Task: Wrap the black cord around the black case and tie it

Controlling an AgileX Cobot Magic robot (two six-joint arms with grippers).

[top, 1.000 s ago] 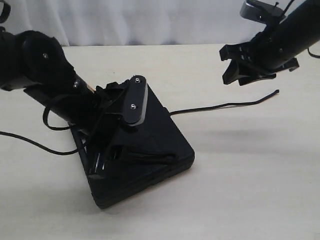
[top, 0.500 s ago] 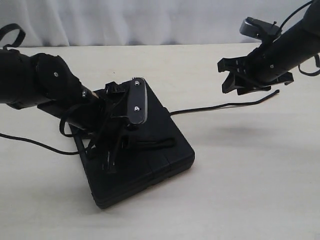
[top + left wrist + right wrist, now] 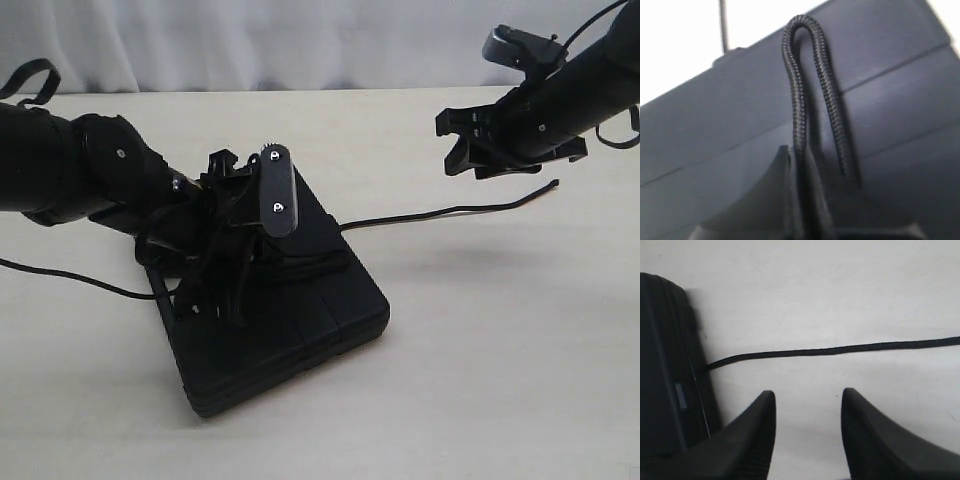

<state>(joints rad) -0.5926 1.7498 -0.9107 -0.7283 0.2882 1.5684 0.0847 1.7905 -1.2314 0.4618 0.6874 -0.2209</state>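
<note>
The black case (image 3: pixel 320 310) lies flat on the table, left of centre. My left gripper (image 3: pixel 215 300) hangs over its top, shut on a loop of the black cord (image 3: pixel 805 75), which stands up from between the fingertips (image 3: pixel 790 165) against the case's ribbed panel (image 3: pixel 890 100). From the case's right side the black cord (image 3: pixel 450 211) runs out over the table to a free end at the right. My right gripper (image 3: pixel 462 150) hovers open above that stretch, holding nothing. In the right wrist view the cord (image 3: pixel 840 350) crosses beyond the open right gripper (image 3: pixel 807 397), with the case (image 3: pixel 665 365) at the side.
A thin black line (image 3: pixel 70 280) trails over the table from the left edge to the case; I cannot tell whether it is cord or cable. A white curtain (image 3: pixel 300 40) backs the table. Bare tabletop (image 3: pixel 500 380) lies at the front right.
The left arm has swung and its wrist has turned over the case, with the gripper closing on the cord. The right gripper has turned a little and stays open above the cord.
</note>
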